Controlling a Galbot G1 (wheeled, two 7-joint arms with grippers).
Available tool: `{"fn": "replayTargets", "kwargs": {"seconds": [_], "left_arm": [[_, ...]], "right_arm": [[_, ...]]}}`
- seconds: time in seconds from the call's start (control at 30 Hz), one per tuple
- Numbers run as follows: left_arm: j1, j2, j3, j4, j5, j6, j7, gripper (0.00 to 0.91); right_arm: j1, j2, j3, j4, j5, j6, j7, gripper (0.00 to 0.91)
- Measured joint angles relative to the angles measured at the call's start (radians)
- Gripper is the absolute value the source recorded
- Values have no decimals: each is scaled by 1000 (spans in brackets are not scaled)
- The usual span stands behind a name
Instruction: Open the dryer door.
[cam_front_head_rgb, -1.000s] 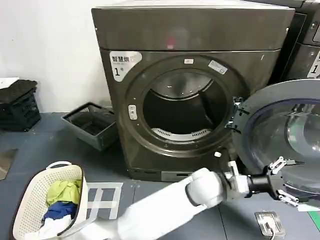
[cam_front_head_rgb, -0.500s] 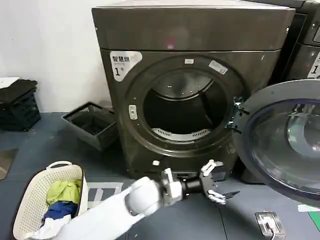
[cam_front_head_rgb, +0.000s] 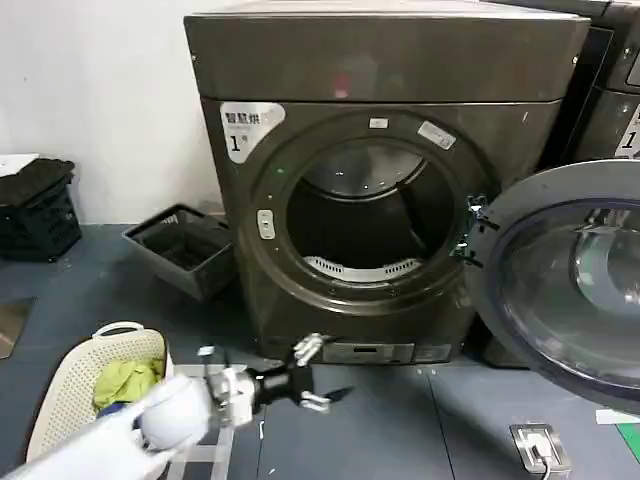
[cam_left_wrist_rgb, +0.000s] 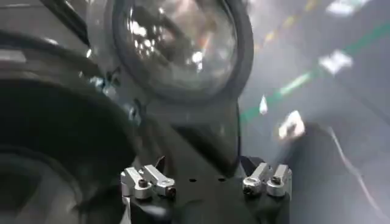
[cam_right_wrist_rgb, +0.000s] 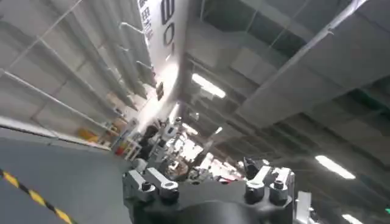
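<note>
Head view: the dryer door (cam_front_head_rgb: 560, 285) hangs wide open, swung right of the dryer (cam_front_head_rgb: 380, 180); the left gripper (cam_front_head_rgb: 312, 373) sits low before the machine, fingers spread, empty, well apart from the door. Left wrist view: door (cam_left_wrist_rgb: 183, 45) beyond the parted fingers (cam_left_wrist_rgb: 146, 181). Right wrist view: the right gripper (cam_right_wrist_rgb: 210, 182) points at a ceiling, open, empty.

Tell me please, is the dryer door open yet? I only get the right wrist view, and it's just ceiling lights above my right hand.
Observer: Yes. In the head view the dryer door is swung wide open to the right, and the round opening is uncovered.
Operator: Where's my left hand?
Observer: The left hand is low in front of the dryer, above the floor, fingers open, touching nothing.
Operator: Is anything else down there?
Observer: A white laundry basket with clothes in it stands on the floor, left of the dryer.
</note>
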Motion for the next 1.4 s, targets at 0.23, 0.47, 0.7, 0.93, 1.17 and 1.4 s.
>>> {"fn": "replayTargets", "kwargs": {"seconds": [0.23,0.47,0.7,0.93,1.17,1.4], "left_arm": [[219,172,-246,11,181,-144,-2,907],[413,294,-472,63,402,-296,-3,907],[538,351,-651,115,629,-440,39,907],[570,365,-752,167,960,-663,39,907],[591,393,-774,189,1363,-705,21,907],[614,407,-755,201,1533,-704,10,907]], "right_arm": [[5,-5,-40,-14,-1,7,-8,907],[9,-56,-75,-31,0,32,-26,907],[14,-68,-115,-36,24,36,-67,907],[21,-87,-153,-25,102,-6,-105,907],[21,-92,-188,-14,228,-17,-164,907],[25,-108,-194,-29,313,4,-203,907]]}}
